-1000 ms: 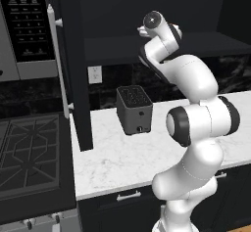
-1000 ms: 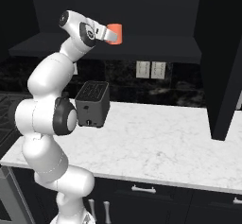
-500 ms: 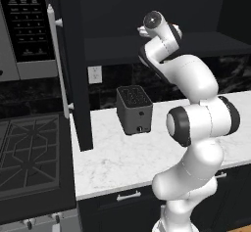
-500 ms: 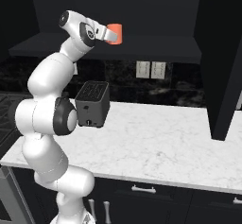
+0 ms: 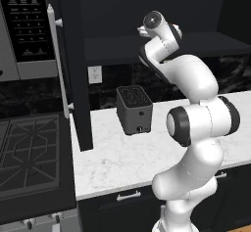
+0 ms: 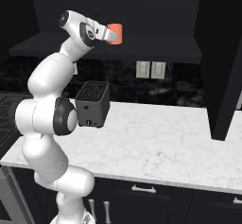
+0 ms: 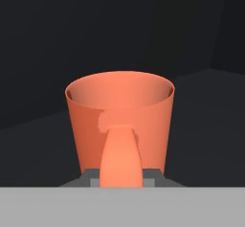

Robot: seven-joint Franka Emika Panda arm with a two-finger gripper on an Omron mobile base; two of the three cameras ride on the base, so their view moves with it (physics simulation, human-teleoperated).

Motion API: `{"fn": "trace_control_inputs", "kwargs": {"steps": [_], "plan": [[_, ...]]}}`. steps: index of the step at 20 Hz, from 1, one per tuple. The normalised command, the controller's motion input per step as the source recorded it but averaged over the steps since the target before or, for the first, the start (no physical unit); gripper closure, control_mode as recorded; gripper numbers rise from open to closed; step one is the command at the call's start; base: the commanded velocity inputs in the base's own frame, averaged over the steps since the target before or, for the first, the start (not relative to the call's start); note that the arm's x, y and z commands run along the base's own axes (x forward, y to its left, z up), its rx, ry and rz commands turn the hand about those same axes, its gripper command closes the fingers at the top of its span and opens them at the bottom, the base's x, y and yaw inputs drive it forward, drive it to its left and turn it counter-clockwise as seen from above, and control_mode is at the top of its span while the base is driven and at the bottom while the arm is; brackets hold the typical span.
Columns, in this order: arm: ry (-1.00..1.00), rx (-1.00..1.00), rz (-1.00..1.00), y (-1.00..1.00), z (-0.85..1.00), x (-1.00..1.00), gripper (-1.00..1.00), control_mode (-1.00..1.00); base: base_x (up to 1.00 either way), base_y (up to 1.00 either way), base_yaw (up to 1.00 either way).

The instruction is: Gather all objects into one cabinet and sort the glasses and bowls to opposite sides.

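The claw (image 6: pixel 109 33) pinches the coral-orange mug (image 6: pixel 115 33) apparently by its handle, holding it upright just above the cabinet shelf (image 6: pixel 156 46), well above the grey toaster (image 6: pixel 92 104) on the bench (image 6: pixel 156 142).

Dim rendered scene, even soft light, sharp focus, no glare

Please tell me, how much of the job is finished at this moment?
Nothing looks finished: the cabinet shelf shows no cups or bowl on it. In hand: the claw holds the coral-orange mug up at shelf height, handle toward the hand camera. Left: set it down, then bring the other pieces, which are out of sight.
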Motion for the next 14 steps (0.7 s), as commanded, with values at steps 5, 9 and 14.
{"fn": "trace_control_inputs", "kwargs": {"steps": [5,9,14], "plan": [[0.00,0.00,0.00,0.00,0.00,0.00,1.00,-1.00,0.00,0.00,0.00],[0.00,0.00,0.00,0.00,0.00,0.00,1.00,-1.00,0.00,0.00,0.00],[-0.02,0.00,0.02,-0.01,0.04,-0.35,1.00,-1.00,0.00,0.00,0.00]]}}
